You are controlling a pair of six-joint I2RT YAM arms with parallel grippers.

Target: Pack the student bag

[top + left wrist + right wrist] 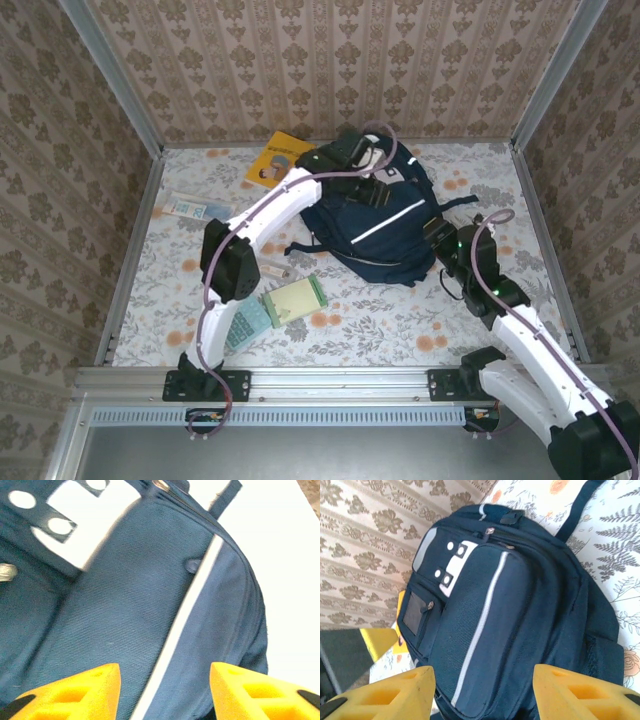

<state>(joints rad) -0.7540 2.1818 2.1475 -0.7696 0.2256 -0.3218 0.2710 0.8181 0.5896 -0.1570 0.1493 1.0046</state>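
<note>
The student bag (385,225) lies on the flowered table, dark navy with a thin white stripe across its front pocket (485,630) and grey-white patches near its top. My left gripper (362,158) hovers over the bag's top end. In the left wrist view it (165,690) is open, with the front pocket and stripe (185,615) close beneath its yellow fingertips. My right gripper (445,242) sits at the bag's right side. It (485,690) is also open and faces the front pocket, with nothing between its fingers.
A yellow book (278,158) lies behind the bag at the back wall. A white box (190,208) sits at the left. A green notebook (293,298), a calculator (245,325) and a small pen-like item (275,270) lie in front of the bag.
</note>
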